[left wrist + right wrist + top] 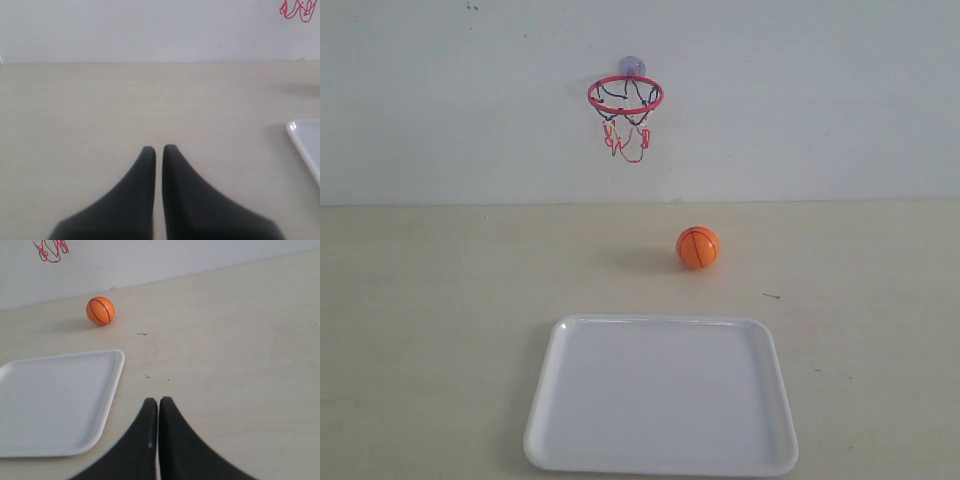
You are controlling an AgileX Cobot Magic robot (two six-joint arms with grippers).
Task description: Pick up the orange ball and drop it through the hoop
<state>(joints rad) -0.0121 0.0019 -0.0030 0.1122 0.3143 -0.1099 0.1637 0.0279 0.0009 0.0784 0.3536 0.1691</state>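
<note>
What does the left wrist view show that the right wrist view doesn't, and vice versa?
Only the left wrist view: the left gripper, shut on nothing. Only the right wrist view: the right gripper, also shut, and the orange ball on the table. Both: part of the white tray, the hoop net strings, table and wall.
</note>
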